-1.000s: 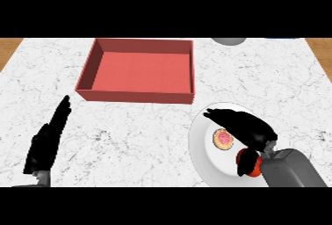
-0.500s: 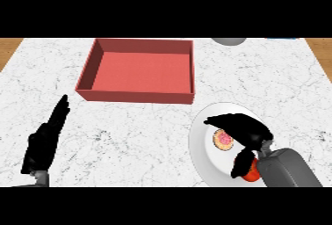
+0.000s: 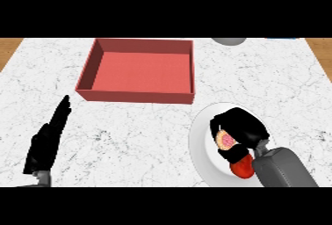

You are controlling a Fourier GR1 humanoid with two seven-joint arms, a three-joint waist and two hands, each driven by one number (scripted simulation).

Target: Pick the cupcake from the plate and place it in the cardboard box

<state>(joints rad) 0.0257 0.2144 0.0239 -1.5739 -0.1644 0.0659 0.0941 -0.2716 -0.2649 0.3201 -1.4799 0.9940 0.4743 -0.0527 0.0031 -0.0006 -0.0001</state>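
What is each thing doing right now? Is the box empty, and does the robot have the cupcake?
Box: open on top, nothing inside.
Cupcake: on the plate, right robot hand curled round it.
Plate: flat on the counter, near the box but not touching it.
Right robot hand: shut on the cupcake.
Left robot hand: open, fingers straight, resting at the left.

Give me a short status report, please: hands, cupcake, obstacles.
Right hand curled round cupcake, on plate. Left hand open, resting at left. Box open, nothing between it and the plate.
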